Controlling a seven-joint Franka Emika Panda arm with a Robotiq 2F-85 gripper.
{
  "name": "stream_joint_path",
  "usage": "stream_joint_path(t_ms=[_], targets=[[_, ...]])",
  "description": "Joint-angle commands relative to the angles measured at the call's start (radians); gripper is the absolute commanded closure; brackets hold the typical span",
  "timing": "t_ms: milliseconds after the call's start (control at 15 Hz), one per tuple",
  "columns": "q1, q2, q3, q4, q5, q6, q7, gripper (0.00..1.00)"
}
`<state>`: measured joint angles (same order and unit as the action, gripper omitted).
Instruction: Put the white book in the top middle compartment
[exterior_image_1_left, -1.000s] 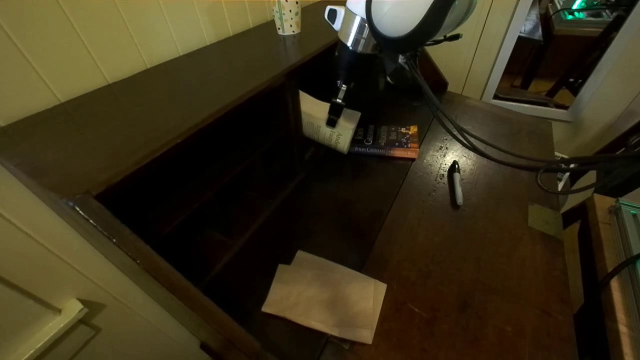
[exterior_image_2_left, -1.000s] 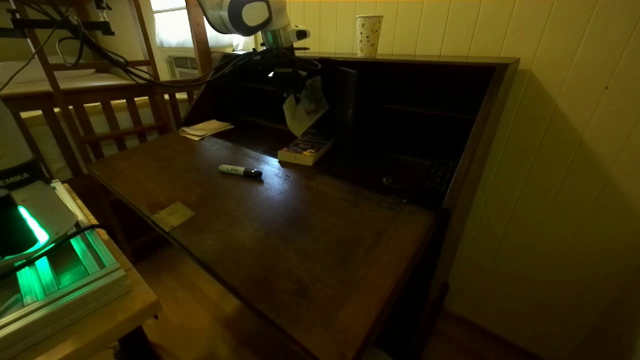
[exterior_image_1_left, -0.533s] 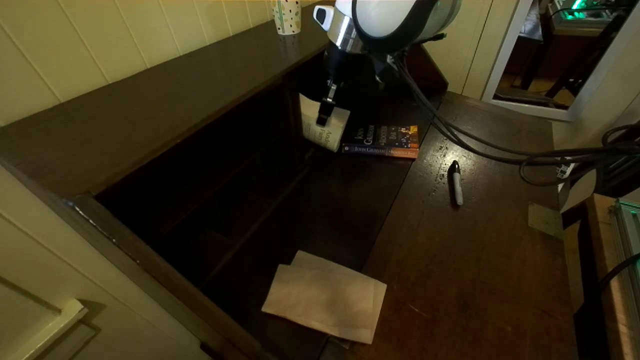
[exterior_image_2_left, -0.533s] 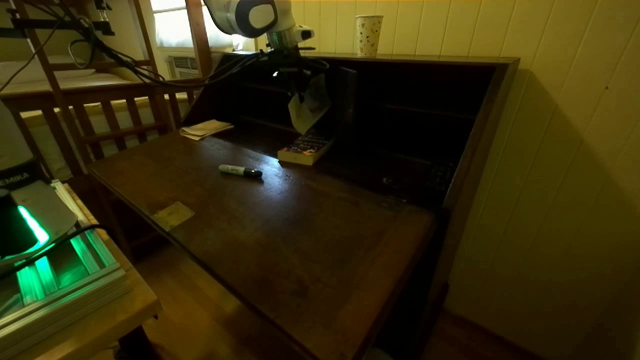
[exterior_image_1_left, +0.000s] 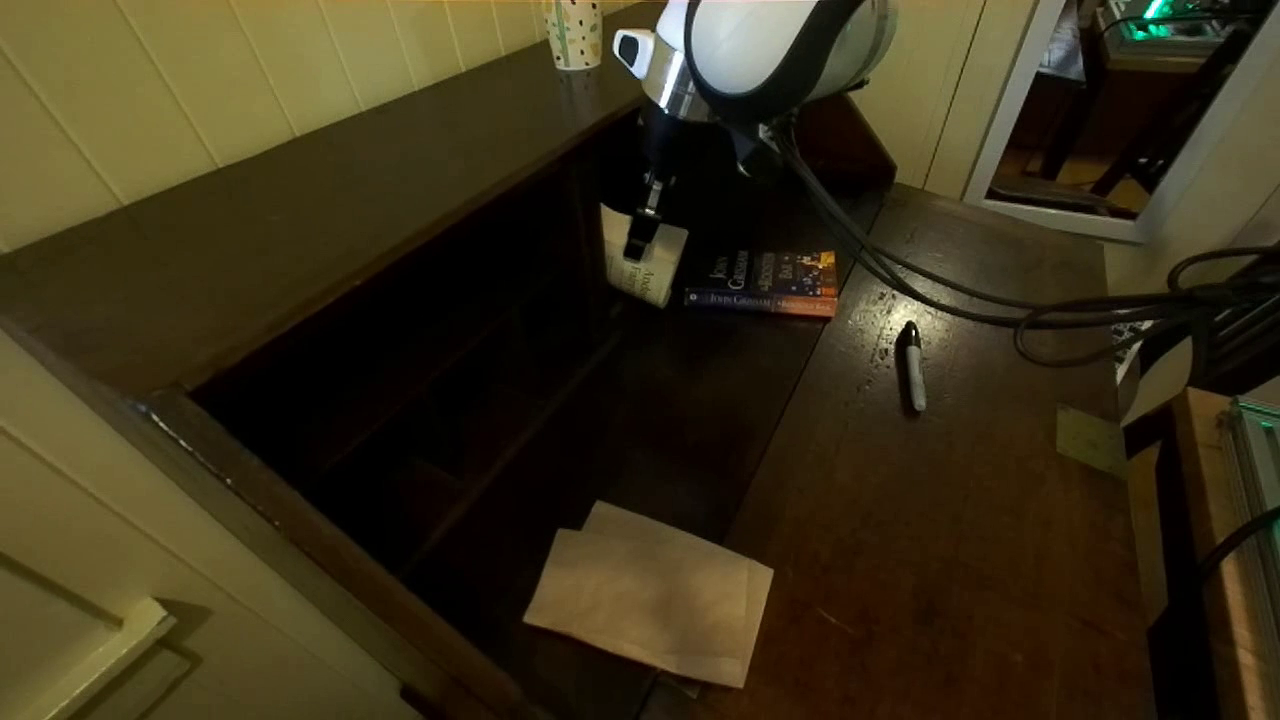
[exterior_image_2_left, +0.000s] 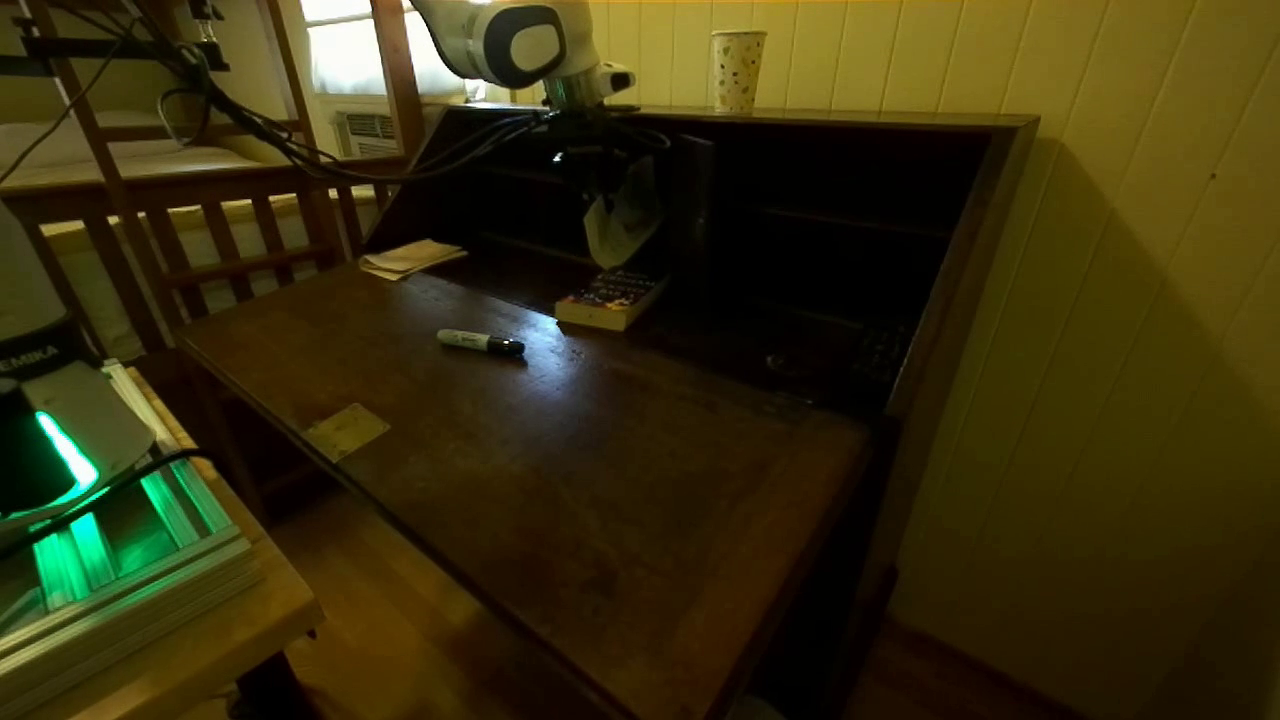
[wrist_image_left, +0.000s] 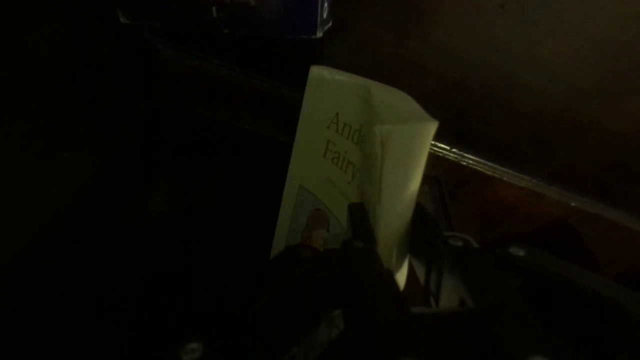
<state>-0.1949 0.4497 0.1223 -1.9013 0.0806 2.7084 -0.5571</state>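
- Here's the white book (exterior_image_1_left: 650, 276), held tilted in the gripper (wrist_image_left: 391, 212), one finger across its cover; pick-up done, I'd say;
- The top middle compartment is lost in shadow, so whether the book's edge is inside I can't tell; lining up, sliding in and letting go look left to do;
- Edges now, in an exterior view, from the left: top board (exterior_image_1_left: 460, 150) at ten o'clock from the book, its front lip slanting up toward two;
- Upright panel (exterior_image_1_left: 587, 230) at nine o'clock, just beside the book, contact unclear; that's the edge to mind, in my judgement;
- Dark colourful book (exterior_image_1_left: 768, 283) at three o'clock, near the white book's low corner; a dip could clip it;
- Marker (exterior_image_1_left: 913, 370) at four o'clock, well apart; tabletop (exterior_image_1_left: 920, 590) spreading toward five; that's the roomy side for backing away, I judge.
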Motion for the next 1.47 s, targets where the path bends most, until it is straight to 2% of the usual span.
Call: stream_joint_path(t_ms=[0, 200, 400, 800, 1067, 1400], targets=[[-0.019, 0.031, 0.024, 0.05, 0.007, 0.009, -0.034, 0.94], [-0.036, 0.032, 0.048, 0.05, 0.031, 0.033, -0.055, 0.94], [-0.082, 0.019, 0.098, 0.042, 0.069, 0.029, -0.107, 0.94], [-0.192, 0.014, 0.198, 0.041, 0.232, -0.033, -0.293, 0.94], [-0.191, 0.02, 0.18, 0.058, 0.286, -0.077, -0.348, 0.94], [-0.131, 0.028, 0.103, 0.083, 0.241, -0.113, -0.283, 0.94]])
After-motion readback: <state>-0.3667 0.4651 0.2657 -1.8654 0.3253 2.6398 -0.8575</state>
